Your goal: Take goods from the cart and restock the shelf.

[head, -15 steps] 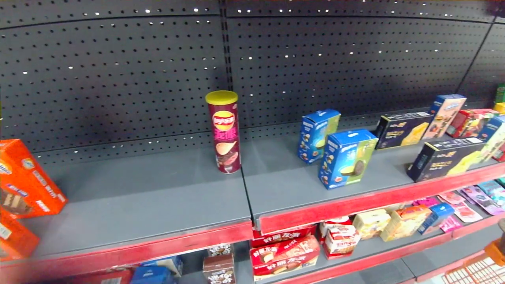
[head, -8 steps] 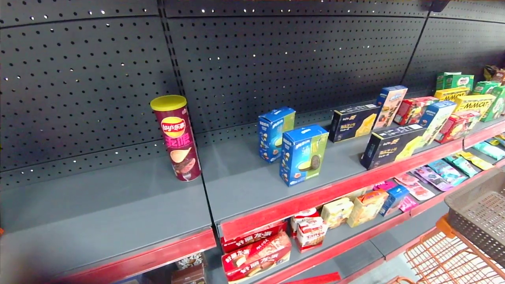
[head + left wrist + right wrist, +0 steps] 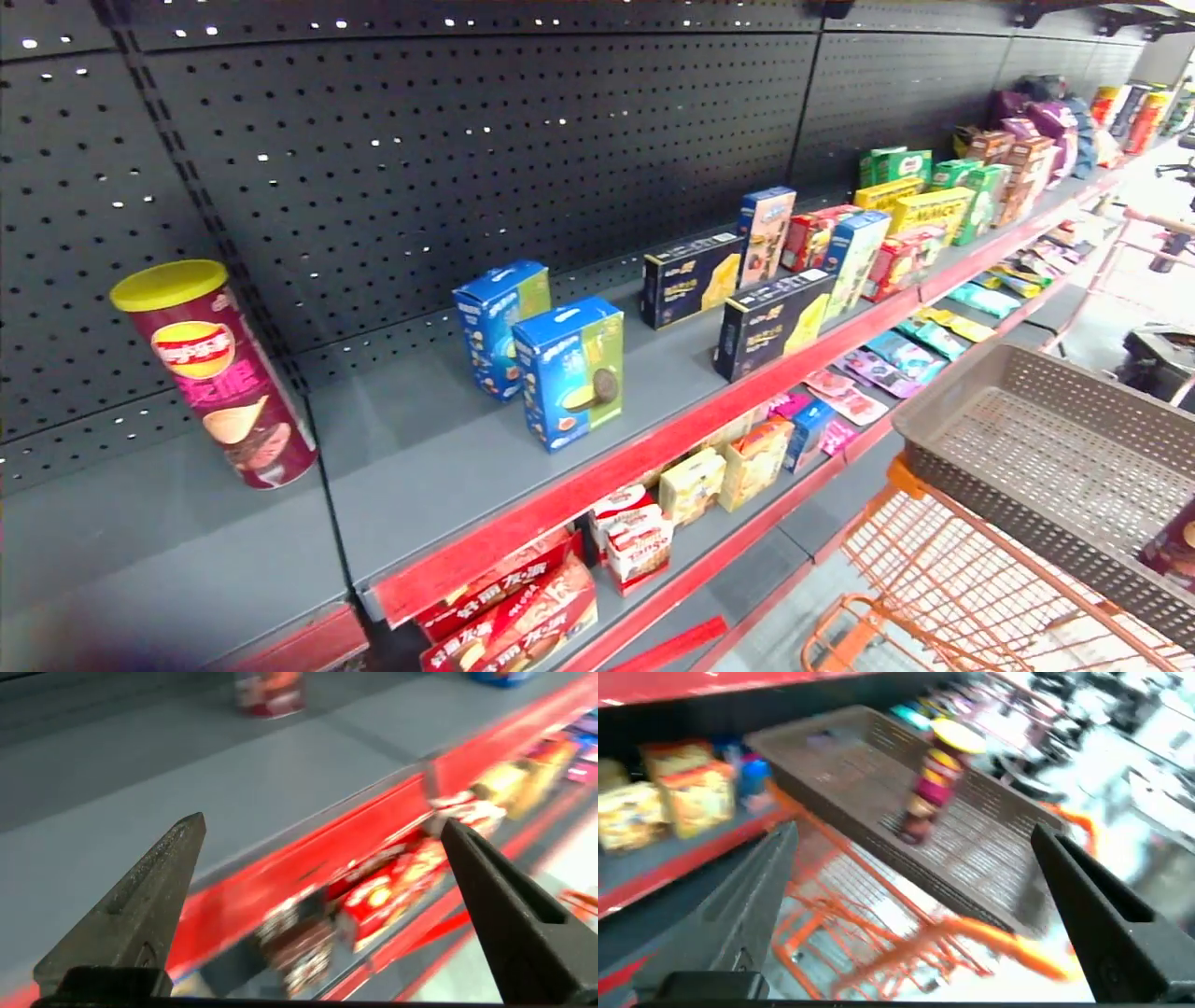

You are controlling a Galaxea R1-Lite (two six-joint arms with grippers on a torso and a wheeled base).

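Head view: a grey shelf (image 3: 439, 476) with a red front edge, backed by black pegboard (image 3: 485, 140). One chip can (image 3: 213, 375), maroon with a yellow lid, stands on the shelf board close to the pegboard, well apart from two blue biscuit boxes (image 3: 568, 373) that stand upright, one just behind the other. Farther along are two dark boxes (image 3: 773, 322) and then mixed cartons. The lower shelf (image 3: 709, 551) carries red packs (image 3: 509, 607) and small cartons.

To the robot's right stands the orange wire cart (image 3: 934, 583), with a brown perforated basket (image 3: 1018, 527) resting on top. A second chip can (image 3: 932, 784) stands upright inside the basket (image 3: 831, 751) (in the head view it is cut off by the frame edge).

Left claw (image 3: 320, 826): released, jaws spread wide with nothing between them, held in front of the shelf's red edge (image 3: 308, 854).

Right claw (image 3: 915, 835): released, jaws spread and unloaded, held above the cart (image 3: 868, 919), apart from the second chip can.
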